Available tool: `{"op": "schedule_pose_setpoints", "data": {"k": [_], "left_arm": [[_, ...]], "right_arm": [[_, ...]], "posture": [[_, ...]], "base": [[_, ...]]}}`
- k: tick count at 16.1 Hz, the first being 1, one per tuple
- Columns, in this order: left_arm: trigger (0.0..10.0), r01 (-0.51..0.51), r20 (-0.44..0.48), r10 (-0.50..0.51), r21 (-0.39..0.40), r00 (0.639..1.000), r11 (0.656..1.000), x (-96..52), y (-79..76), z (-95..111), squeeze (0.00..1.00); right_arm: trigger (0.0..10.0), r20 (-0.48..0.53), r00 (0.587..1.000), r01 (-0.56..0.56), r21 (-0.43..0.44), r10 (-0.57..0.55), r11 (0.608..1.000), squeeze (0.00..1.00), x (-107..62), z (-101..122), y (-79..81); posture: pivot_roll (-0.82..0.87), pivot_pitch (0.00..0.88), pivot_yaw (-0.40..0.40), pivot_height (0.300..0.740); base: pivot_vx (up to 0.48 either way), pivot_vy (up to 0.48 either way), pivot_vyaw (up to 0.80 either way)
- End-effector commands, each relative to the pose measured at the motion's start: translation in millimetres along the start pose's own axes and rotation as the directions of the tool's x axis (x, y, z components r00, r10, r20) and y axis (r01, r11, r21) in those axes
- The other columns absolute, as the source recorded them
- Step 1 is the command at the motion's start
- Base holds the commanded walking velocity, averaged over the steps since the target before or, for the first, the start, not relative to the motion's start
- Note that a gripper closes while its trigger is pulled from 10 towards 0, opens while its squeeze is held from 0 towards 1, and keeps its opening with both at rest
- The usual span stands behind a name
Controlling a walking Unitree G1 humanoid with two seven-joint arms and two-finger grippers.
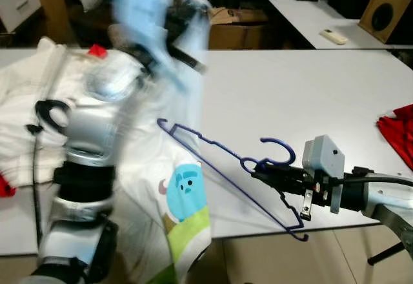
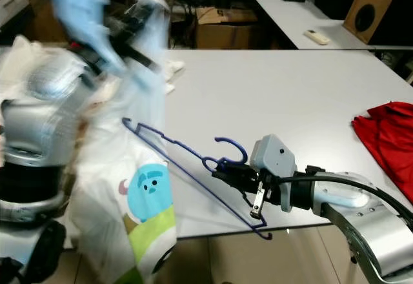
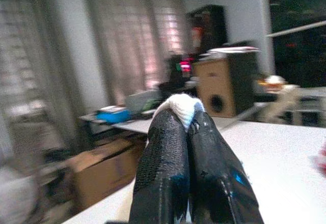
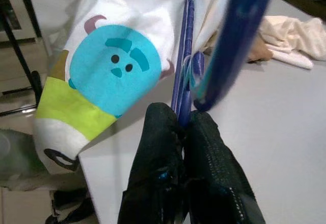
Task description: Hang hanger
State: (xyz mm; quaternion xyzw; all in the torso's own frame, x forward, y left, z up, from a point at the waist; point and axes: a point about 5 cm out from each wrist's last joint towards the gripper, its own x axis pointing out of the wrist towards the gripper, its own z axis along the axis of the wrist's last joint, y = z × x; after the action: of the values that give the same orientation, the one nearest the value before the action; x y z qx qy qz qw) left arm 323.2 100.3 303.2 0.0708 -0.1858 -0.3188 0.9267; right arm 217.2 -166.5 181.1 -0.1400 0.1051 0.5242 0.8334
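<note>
The blue hanger [image 1: 219,168] is clamped near its hook between the closed fingers of the right gripper [image 1: 266,171], held over the front edge of the white table [image 1: 303,97], its far end reaching into the white garment [image 1: 184,200]. It is seen as a thin wire frame with notched shoulders. The left gripper [image 3: 189,127], raised and blurred, is pinched shut on a fold of that garment's white cloth.
</note>
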Motion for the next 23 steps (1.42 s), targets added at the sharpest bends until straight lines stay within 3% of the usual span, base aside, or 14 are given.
{"op": "schedule_pose_setpoints", "data": {"k": [1,3,6,9,10,11,12,13,14,15,18,20,21,23], "left_arm": [[10.0,0.017,0.026,-0.016,-0.002,1.0,1.0,-3.3,-2.4,5.7,0.0],[10.0,0.051,0.059,-0.049,-0.021,0.997,0.999,-1.1,-8.6,12.1,0.0],[10.0,0.118,0.121,-0.108,-0.074,0.987,0.99,1.0,-18.9,26.6,0.0],[10.0,0.16,0.186,-0.139,-0.104,0.973,0.982,-0.5,-22.2,40.6,0.0],[10.0,0.169,0.221,-0.14,-0.116,0.965,0.979,-1.3,-21.1,47.3,0.0],[10.0,0.177,0.271,-0.139,-0.122,0.952,0.977,-2.9,-18.7,57.1,0.0],[10.0,0.179,0.305,-0.131,-0.134,0.943,0.975,-4.5,-16.3,63.2,0.0],[10.0,0.168,0.327,-0.115,-0.139,0.938,0.976,-7.3,-12.5,67.1,0.0],[10.0,0.16,0.325,-0.107,-0.141,0.94,0.977,-8.0,-11.2,66.7,0.0],[10.0,0.145,0.313,-0.095,-0.143,0.945,0.979,-8.9,-9.4,64.4,0.0],[10.0,0.016,0.142,0.002,-0.123,0.99,0.992,-5.5,-2.8,32.2,0.0],[10.0,-0.073,-0.064,0.067,-0.096,0.996,0.993,-3.1,-5.8,-14.7,0.0],[10.0,-0.084,-0.137,0.073,-0.073,0.988,0.994,-5.3,-9.6,-34.0,0.0],[10.0,-0.187,-0.34,0.179,0.009,0.923,0.982,-20.8,-12.2,-95.3,0.0]], "right_arm": [[10.0,0.003,1.0,0.002,-0.012,-0.002,1.0,0.0,2.8,3.1,-0.5],[10.0,-0.003,0.999,0.038,-0.029,-0.038,0.999,0.0,3.8,4.5,-6.9],[10.0,-0.014,0.974,0.226,-0.073,-0.227,0.971,0.0,2.3,7.3,-40.8],[10.0,0.067,0.892,0.451,-0.143,-0.446,0.881,0.0,5.8,29.1,-87.8],[10.0,0.162,0.835,0.549,-0.178,-0.526,0.817,0.0,5.9,49.3,-105.0],[10.0,0.396,0.681,0.707,-0.135,-0.616,0.694,0.0,-2.7,93.7,-125.4],[10.0,0.559,0.513,0.784,0.004,-0.651,0.621,0.0,-18.1,127.6,-135.2],[10.0,0.63,0.507,0.762,-0.007,-0.589,0.648,0.0,-22.5,146.8,-135.1],[10.0,0.623,0.53,0.751,-0.029,-0.575,0.66,0.0,-19.9,146.4,-134.7],[10.0,0.587,0.59,0.713,-0.055,-0.555,0.699,0.0,-11.2,139.0,-133.9],[10.0,0.36,0.827,0.512,-0.165,-0.432,0.843,0.0,31.2,68.0,-113.4],[10.0,0.201,0.894,0.431,-0.149,-0.4,0.89,0.0,38.8,11.5,-96.8],[10.0,0.154,0.909,0.406,-0.133,-0.386,0.904,0.0,37.5,-3.0,-89.2],[10.0,0.044,0.953,0.304,-0.141,-0.301,0.942,0.0,28.8,-30.8,-61.0]], "posture": [[-0.03,0.0,-0.029,0.74],[-0.02,0.0,-0.035,0.74],[-0.02,0.0,-0.043,0.74],[-0.01,0.0,-0.05,0.74],[-0.01,0.0,-0.05,0.74],[-0.01,0.0,-0.055,0.74],[0.0,0.0,-0.064,0.74],[0.0,0.0,-0.071,0.74],[0.0,0.0,-0.072,0.74],[0.0,0.0,-0.076,0.74],[0.0,0.0,-0.066,0.74],[0.0,0.0,-0.058,0.74],[0.0,0.0,-0.053,0.74],[-0.01,0.0,-0.038,0.74]], "base": [[0.0,0.0,0.0],[0.0,0.0,0.0],[0.0,0.0,0.0],[0.0,0.0,0.0],[0.0,0.0,0.0],[0.0,0.0,0.0],[0.0,0.0,0.0],[0.0,0.0,0.0],[0.0,0.0,0.0],[0.0,0.0,0.0],[0.0,0.0,0.0],[0.0,0.0,0.0],[0.0,0.0,0.0],[0.0,0.0,0.0]]}}
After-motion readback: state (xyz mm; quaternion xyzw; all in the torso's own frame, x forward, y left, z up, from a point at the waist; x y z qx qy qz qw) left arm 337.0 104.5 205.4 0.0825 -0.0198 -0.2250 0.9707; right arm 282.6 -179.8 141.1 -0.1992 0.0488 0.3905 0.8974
